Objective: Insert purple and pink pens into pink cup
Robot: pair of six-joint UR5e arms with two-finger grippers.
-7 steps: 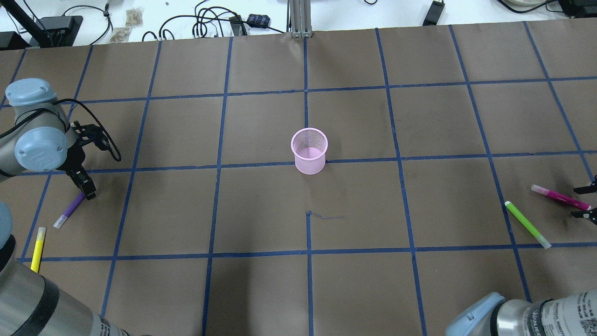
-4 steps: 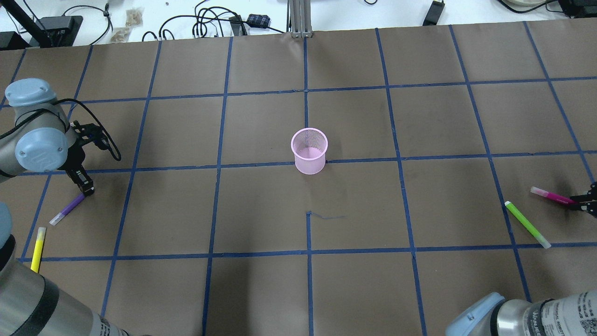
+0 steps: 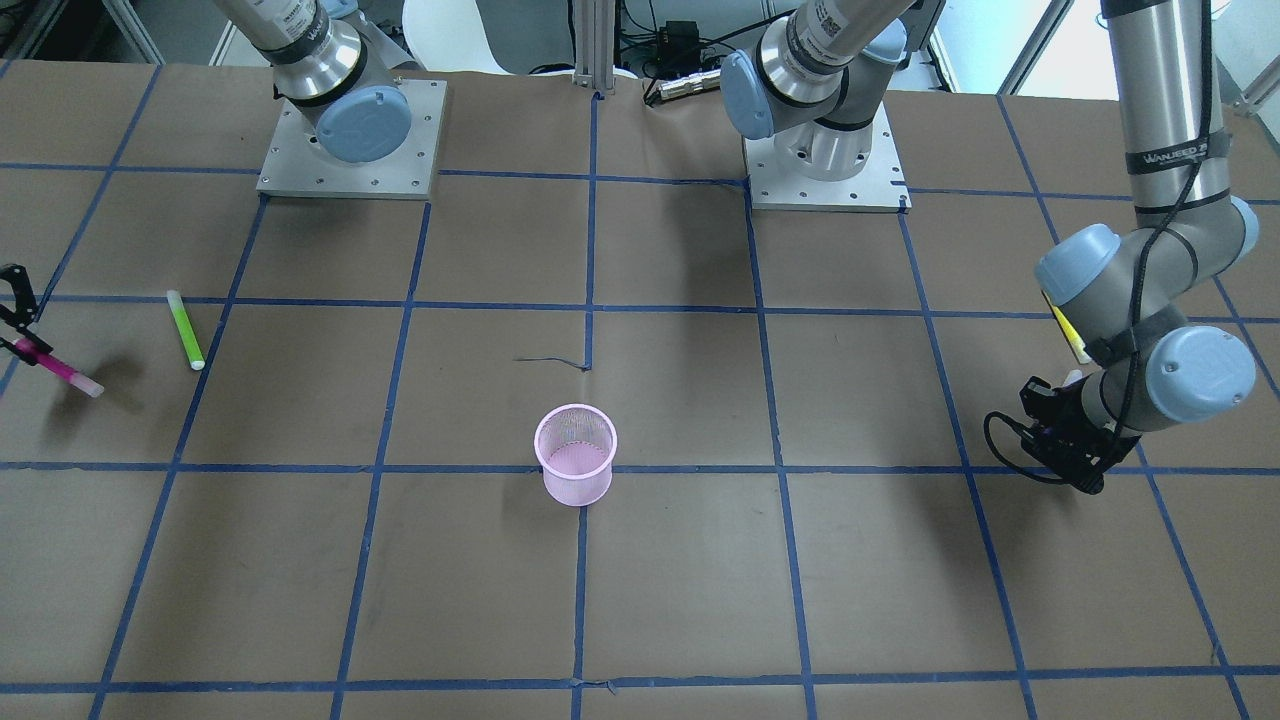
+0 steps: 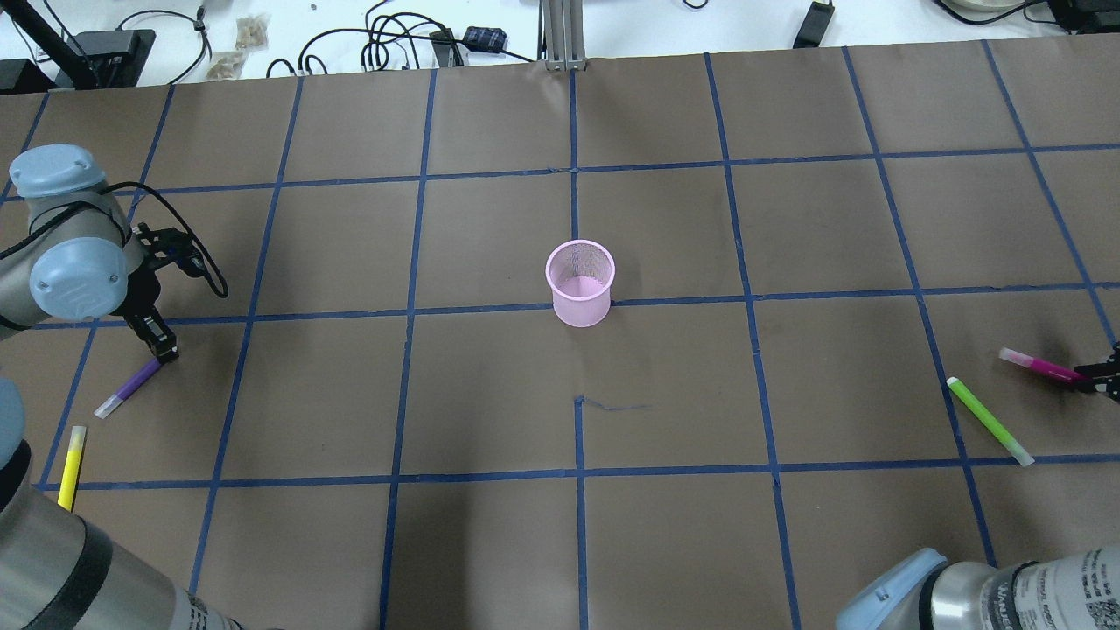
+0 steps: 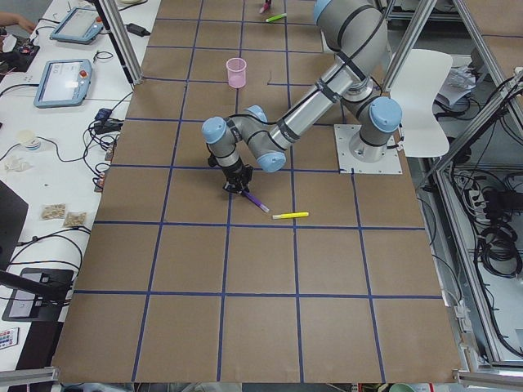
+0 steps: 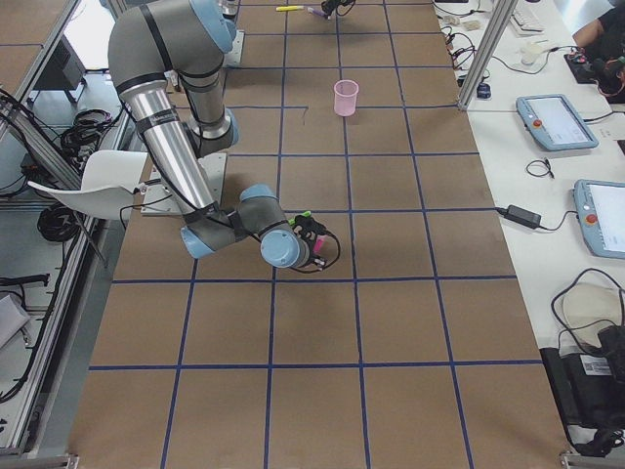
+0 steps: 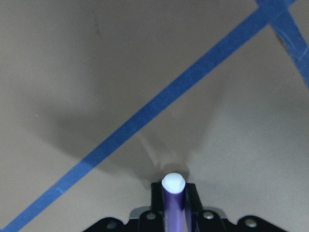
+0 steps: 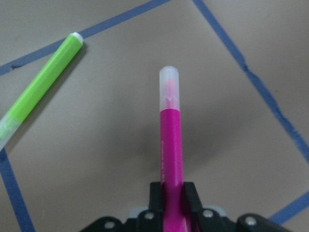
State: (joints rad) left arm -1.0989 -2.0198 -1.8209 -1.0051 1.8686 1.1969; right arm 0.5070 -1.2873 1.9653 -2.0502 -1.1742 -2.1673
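The pink mesh cup [image 4: 580,284] stands upright and empty at mid table; it also shows in the front view [image 3: 575,455]. My left gripper [image 4: 163,348] is shut on one end of the purple pen [image 4: 129,387] at the table's left edge. In the left wrist view the pen's white tip [image 7: 173,182] sticks out between the fingers. My right gripper [image 4: 1104,376] is shut on the pink pen [image 4: 1041,367] at the right edge. In the right wrist view the pink pen [image 8: 171,140] points forward, its shadow cast on the paper beneath it.
A green pen [image 4: 989,420] lies on the paper just left of the pink pen, and also shows in the right wrist view [image 8: 41,89]. A yellow pen [image 4: 71,455] lies near the left arm's base. Blue tape lines grid the brown paper. Cables lie beyond the far edge.
My right gripper has closed on the pink pen and shifted slightly. My left gripper has closed on the purple pen and moved a little.
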